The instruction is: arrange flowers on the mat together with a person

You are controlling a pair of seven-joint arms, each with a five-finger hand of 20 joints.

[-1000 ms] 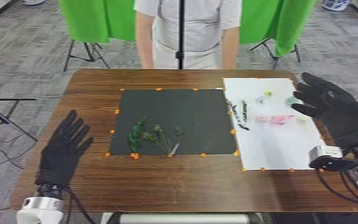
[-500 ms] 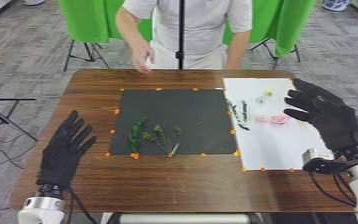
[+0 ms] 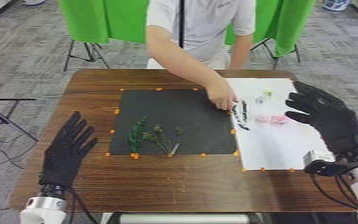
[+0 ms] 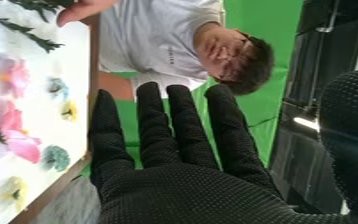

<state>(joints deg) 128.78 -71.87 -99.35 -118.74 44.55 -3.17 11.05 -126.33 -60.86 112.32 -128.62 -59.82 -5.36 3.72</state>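
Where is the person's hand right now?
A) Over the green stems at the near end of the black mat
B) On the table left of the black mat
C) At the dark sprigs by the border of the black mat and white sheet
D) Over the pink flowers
C: the person's hand reaches down by the dark sprigs beside the black mat's right edge.

Bright, even room light across the head view here, with the white sheet (image 3: 278, 145) bouncing back the most of it, the mat (image 3: 175, 115) soaking it up and the table (image 3: 158, 185) sitting between the two in softly graded brown. Over in the right wrist view the sheet is really glowing, a pale haze of glare washing over some of the flowers (image 4: 20, 142), while the shirt (image 4: 144, 30) shows gentle grey shading in its folds and a lamp (image 4: 306, 122) burns white against the dark background.
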